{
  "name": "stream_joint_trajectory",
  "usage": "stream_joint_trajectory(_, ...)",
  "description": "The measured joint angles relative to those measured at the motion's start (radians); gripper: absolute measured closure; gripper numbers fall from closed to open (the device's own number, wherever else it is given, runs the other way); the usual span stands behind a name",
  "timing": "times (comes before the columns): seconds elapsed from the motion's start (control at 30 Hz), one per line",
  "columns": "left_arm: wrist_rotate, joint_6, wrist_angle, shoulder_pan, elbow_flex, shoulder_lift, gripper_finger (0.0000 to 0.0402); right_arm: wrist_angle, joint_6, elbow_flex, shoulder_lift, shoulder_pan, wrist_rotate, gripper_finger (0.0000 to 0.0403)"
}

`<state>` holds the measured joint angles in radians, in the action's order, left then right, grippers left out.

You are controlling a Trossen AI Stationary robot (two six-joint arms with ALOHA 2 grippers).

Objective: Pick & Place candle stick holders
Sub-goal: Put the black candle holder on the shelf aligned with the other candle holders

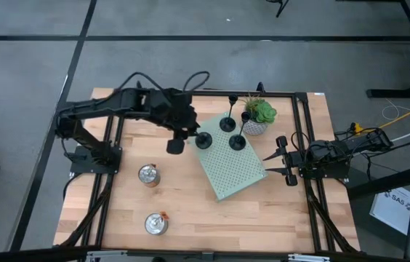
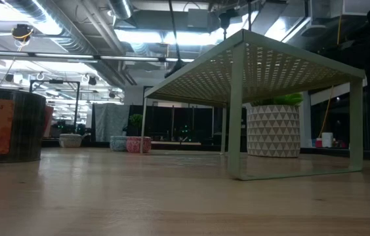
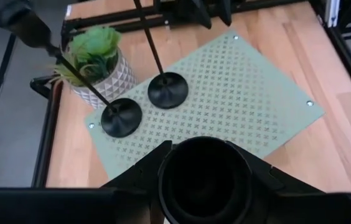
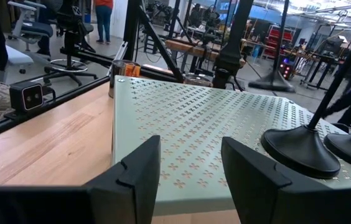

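Two black candle stick holders (image 3: 121, 117) (image 3: 167, 90) stand by their round bases on a pale green perforated rack (image 1: 235, 169), with thin stems rising from them. My left gripper (image 1: 190, 133) reaches in from the table's left, over the rack's left edge, and is shut on a third holder (image 3: 203, 180). My right gripper (image 1: 281, 156) waits open and level at the rack's right side. In its wrist view the two bases (image 4: 300, 152) show ahead of it on the rack top. My left gripper pinches a round, hollow-looking dark part of the holder (image 3: 170, 165) between its two fingers, one on each side. The fingers slant down from the table's left. That part hides the stem. A round base (image 1: 203, 140) shows just past the fingers; whether it touches the rack I cannot tell.
A potted green plant (image 1: 257, 116) stands at the rack's far corner, close to the two holders. Two shiny tins (image 1: 148, 175) (image 1: 156, 223) sit on the bare wood at the near left. A black frame (image 1: 303, 131) borders the table.
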<state>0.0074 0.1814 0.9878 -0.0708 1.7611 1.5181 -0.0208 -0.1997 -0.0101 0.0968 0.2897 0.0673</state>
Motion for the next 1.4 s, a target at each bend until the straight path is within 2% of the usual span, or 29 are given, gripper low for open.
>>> stream_joint_trajectory(0.2, -0.051, -0.002, -0.028, -0.003, 0.000, 0.020, 0.0276, 0.000, 0.000, 0.000, 0.000, 0.000, 0.000, 0.0231)
stream_joint_trajectory(0.5, -0.038, -0.012, -0.072, -0.030, 0.000, 0.020, 0.0266, 0.000, 0.000, 0.000, 0.000, 0.000, 0.000, 0.0231)
stream_joint_trajectory(0.77, -0.039, -0.022, -0.081, -0.037, 0.000, 0.020, 0.0275, 0.000, 0.000, 0.000, 0.000, 0.000, 0.000, 0.0231)
stream_joint_trajectory(0.97, -0.040, -0.037, -0.120, -0.037, 0.000, 0.020, 0.0264, 0.000, 0.000, 0.000, 0.000, 0.000, 0.000, 0.0231)
stream_joint_trajectory(1.23, -0.040, -0.041, -0.163, -0.037, 0.000, 0.027, 0.0272, 0.000, 0.000, 0.000, 0.000, 0.000, 0.000, 0.0231)
stream_joint_trajectory(1.4, -0.040, -0.041, -0.161, -0.037, -0.003, 0.047, 0.0260, 0.000, 0.000, 0.000, 0.000, 0.000, 0.000, 0.0231)
